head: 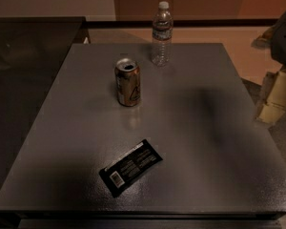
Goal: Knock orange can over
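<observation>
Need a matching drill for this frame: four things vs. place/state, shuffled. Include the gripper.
Things:
1. orange can
2. water bottle
3. black packet
4. gripper

Place or state:
A. lying flat near the front edge of the table
B. off the table, at the upper right edge of the view
C. upright, left of centre, well apart from everything else
D. upright at the far edge of the table

Pairs: 1-C, 2-D, 3-A, 4-B
</observation>
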`<act>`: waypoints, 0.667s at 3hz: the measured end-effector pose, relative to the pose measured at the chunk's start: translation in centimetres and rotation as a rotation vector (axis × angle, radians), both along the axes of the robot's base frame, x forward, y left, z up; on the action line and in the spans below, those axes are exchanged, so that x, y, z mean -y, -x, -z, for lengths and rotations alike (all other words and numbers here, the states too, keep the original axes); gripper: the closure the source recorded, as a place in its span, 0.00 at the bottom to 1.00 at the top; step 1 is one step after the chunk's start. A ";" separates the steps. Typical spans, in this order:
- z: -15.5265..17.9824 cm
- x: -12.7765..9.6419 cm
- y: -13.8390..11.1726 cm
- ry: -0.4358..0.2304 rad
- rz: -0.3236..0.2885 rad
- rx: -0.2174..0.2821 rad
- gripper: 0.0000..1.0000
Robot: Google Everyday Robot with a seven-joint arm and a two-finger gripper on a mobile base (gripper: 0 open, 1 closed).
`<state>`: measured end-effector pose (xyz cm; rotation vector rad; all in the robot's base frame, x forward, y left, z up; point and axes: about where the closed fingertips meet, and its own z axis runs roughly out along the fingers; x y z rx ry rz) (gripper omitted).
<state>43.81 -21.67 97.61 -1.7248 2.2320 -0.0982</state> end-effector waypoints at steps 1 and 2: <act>0.0 0.0 0.0 0.000 0.000 0.000 0.00; 0.4 -1.1 -0.6 -0.033 -0.013 0.016 0.00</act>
